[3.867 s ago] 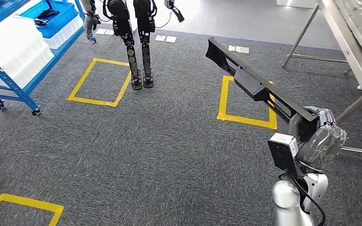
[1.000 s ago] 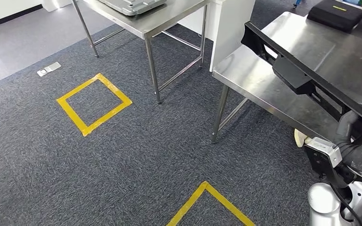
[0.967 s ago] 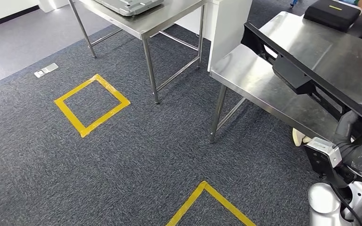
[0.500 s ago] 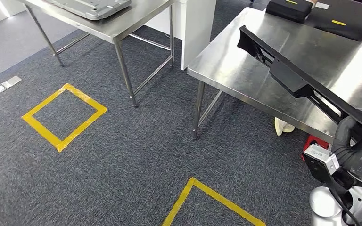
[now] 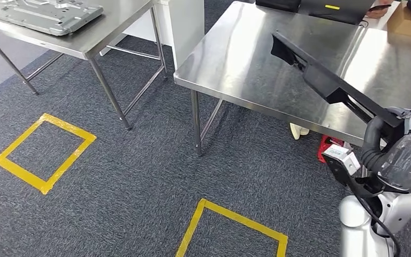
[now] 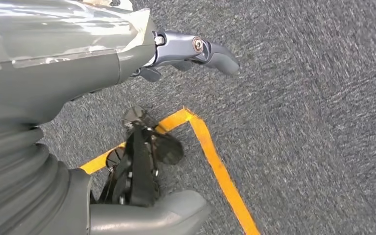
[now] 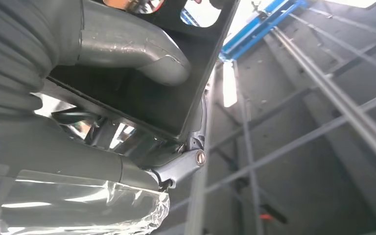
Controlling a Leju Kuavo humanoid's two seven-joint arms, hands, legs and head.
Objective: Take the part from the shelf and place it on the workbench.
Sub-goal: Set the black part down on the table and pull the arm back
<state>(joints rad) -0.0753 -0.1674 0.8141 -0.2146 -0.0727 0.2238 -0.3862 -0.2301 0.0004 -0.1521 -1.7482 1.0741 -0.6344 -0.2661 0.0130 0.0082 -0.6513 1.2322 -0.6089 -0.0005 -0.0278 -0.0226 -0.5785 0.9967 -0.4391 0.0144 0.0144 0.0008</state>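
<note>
Part [image 5: 329,83] in right hand [image 5: 401,152]

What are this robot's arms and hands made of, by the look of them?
The right arm is a silver tube with a black cable and a black-and-white box at the wrist. Each hand, the right hand and the left hand, has a grey ribbed cover, clear plastic wrap and dark grey fingers.

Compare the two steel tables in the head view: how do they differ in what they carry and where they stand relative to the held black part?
The nearer workbench has bare steel at this end, with dark cases only at its far edge; the left table carries a grey metal panel. The long black part, held by the right hand, reaches over the workbench, while the left table stands off to the side. Both have shiny steel tops and thin legs on grey carpet.
</note>
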